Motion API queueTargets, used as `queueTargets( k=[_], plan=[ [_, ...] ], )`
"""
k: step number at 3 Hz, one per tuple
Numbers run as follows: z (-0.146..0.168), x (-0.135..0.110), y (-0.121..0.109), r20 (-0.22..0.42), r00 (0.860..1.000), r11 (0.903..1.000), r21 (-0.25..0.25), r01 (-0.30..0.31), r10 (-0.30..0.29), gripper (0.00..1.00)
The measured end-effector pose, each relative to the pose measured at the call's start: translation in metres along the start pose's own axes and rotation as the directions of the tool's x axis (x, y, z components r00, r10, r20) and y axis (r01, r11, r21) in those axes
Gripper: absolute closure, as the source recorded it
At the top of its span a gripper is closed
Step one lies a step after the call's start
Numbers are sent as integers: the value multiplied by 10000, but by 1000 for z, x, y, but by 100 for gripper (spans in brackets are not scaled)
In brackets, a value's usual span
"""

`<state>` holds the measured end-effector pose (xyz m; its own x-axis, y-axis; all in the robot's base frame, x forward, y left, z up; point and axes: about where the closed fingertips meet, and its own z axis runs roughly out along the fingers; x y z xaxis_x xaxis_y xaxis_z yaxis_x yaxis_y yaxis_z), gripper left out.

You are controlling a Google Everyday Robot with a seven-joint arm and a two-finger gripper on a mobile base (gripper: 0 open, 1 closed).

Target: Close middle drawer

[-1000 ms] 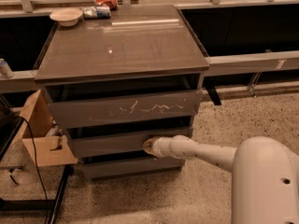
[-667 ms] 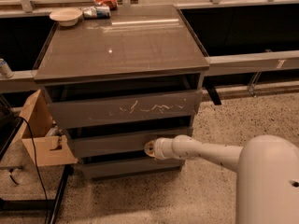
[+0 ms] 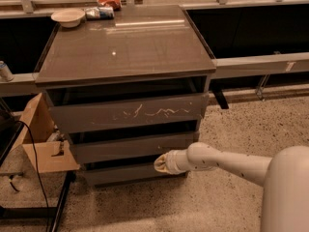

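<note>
I am looking at the middle drawer (image 3: 128, 147), sitting second from the top in the cabinet. Its plain front is showing below a dark gap, and I am not seeing any of its tray. How far out it is standing I cannot tell. The tool (image 3: 162, 163) is hanging at the lower edge of that front, right of its middle, and is clear of it. Whether the tool is open or closed I cannot tell. The arm (image 3: 227, 162) is reaching in from the right, low over the speckled floor (image 3: 241, 124).

Above, the scratched drawer (image 3: 126, 113) is jutting forward, and the bottom drawer (image 3: 116, 174) is lying darker behind the tool. The worktop (image 3: 125, 50) is carrying a bowl (image 3: 67, 17) and a can (image 3: 100, 12) at its far left corner. A cardboard box (image 3: 41, 141) is standing just left of the cabinet.
</note>
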<state>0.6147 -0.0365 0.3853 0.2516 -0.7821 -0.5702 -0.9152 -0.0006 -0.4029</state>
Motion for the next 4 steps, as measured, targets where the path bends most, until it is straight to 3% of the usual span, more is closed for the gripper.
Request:
queueTargets(
  k=[1, 4],
  plan=[
    [-1, -2, 8, 81, 9999, 9996, -265, -69, 71, 83],
    [-1, -2, 8, 82, 9999, 9996, -266, -69, 71, 15]
  ],
)
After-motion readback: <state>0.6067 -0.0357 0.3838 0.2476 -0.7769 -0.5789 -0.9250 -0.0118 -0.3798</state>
